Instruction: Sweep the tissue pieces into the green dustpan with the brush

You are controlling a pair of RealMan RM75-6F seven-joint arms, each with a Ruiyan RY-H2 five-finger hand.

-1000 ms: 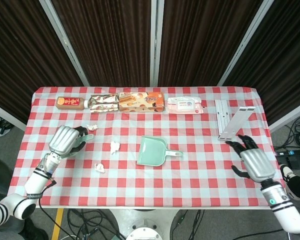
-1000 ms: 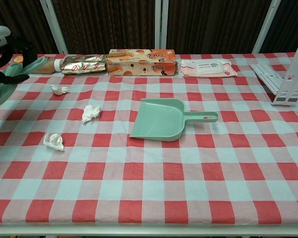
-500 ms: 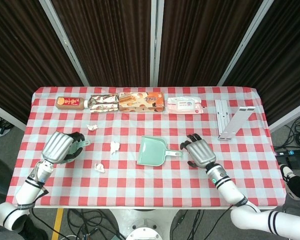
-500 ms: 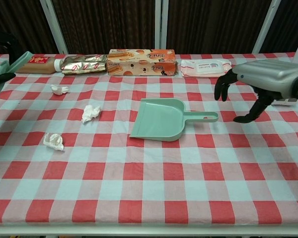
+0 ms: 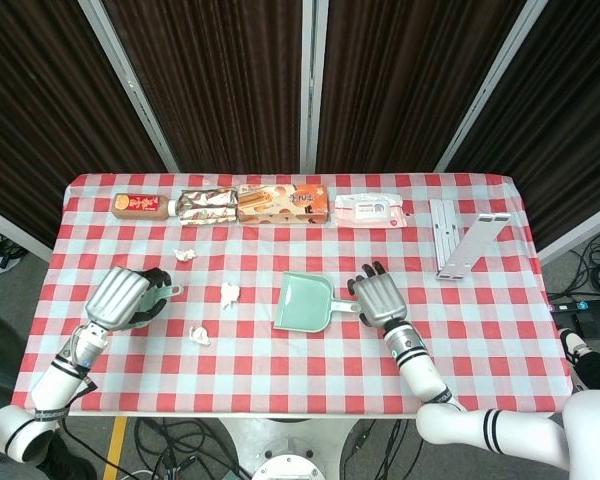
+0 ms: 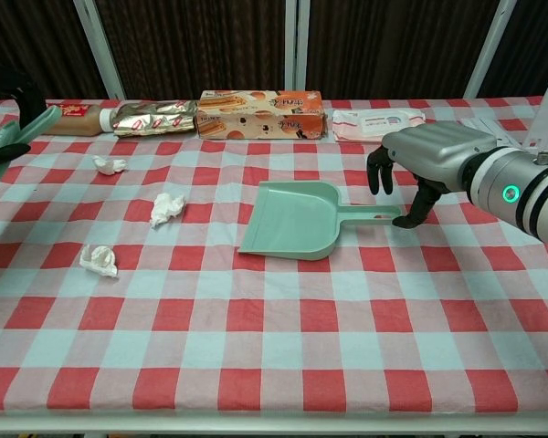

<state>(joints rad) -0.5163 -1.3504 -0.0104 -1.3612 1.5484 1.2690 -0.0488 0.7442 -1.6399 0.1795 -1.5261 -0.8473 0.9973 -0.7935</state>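
Near me on the checked desk [image 5: 310, 350], my right hand [image 5: 378, 297] hovers fingers apart, empty, over the green dustpan [image 5: 305, 302] handle, while my left hand [image 5: 126, 296] grips the brush [image 6: 9, 146]. Three tissue pieces [image 5: 229, 294] lie beyond the pan's left side. I judge a clumsy grab could shove the pan away.

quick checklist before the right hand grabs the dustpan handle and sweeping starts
1. Brush in the left hand: ok, it grips the green brush at the table's left edge.
2. Right hand at the handle of the green dustpan: ok, it hovers over the handle end with fingers apart.
3. Handle actually held: not ok, nothing is held yet.
4. Tissue pieces outside the pan: ok, three lie to its left.
5. Pan mouth facing the tissues: ok.
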